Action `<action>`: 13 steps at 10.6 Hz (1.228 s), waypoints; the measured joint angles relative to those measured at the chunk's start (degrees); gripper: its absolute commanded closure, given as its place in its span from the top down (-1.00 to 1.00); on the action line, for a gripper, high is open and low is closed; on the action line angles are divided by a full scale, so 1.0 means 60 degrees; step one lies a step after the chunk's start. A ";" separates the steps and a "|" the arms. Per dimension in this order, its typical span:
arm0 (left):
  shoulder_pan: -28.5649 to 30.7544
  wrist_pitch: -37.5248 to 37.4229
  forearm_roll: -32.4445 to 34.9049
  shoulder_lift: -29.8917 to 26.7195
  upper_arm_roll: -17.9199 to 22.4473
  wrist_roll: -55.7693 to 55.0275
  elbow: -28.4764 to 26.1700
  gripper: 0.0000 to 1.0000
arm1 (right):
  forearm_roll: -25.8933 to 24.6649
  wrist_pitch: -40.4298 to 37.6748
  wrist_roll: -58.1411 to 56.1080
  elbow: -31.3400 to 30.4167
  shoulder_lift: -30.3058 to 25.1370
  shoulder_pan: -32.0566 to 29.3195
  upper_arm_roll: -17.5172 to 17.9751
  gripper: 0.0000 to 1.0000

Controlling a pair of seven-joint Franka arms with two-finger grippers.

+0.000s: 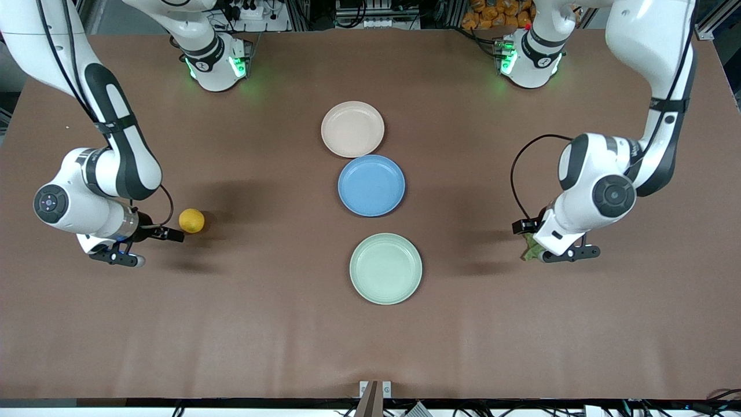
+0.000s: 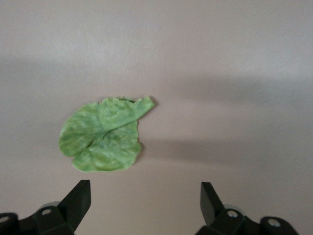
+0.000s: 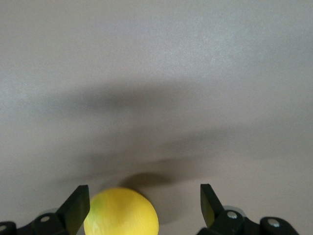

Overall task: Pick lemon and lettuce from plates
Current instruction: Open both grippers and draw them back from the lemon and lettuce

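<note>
Yellow lemon (image 1: 191,220) and green lettuce (image 2: 103,134) lie on the counter (image 1: 231,324), off the empty plates (image 1: 352,129), below open, empty jaws of right gripper (image 3: 145,208) and left gripper (image 2: 145,205), so only withdrawal seems left.

We see a robotics lab: two white arm bases (image 1: 219,61) glow green at the edge of a brown-covered table (image 1: 260,324), with aluminium framing (image 1: 370,14), cables and power strips just past that edge, near the bases.
</note>
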 measured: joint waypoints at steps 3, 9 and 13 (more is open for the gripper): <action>-0.0036 -0.0001 0.0000 -0.0988 -0.0026 0.0000 0.0014 1.00 | 0.0000 -0.0003 -0.0004 0.0381 -0.0072 -0.0004 -0.0004 1.00; 0.0588 -0.1509 0.0002 -0.3512 -0.0057 0.1277 0.0004 1.00 | -0.0006 -0.2209 -0.0036 0.1039 -0.1411 0.0129 -0.0136 1.00; 0.0652 -0.2903 0.0001 -0.4061 -0.0175 0.1572 0.0682 1.00 | -0.0008 -0.3752 -0.0055 0.1881 -0.2354 0.0355 -0.0384 1.00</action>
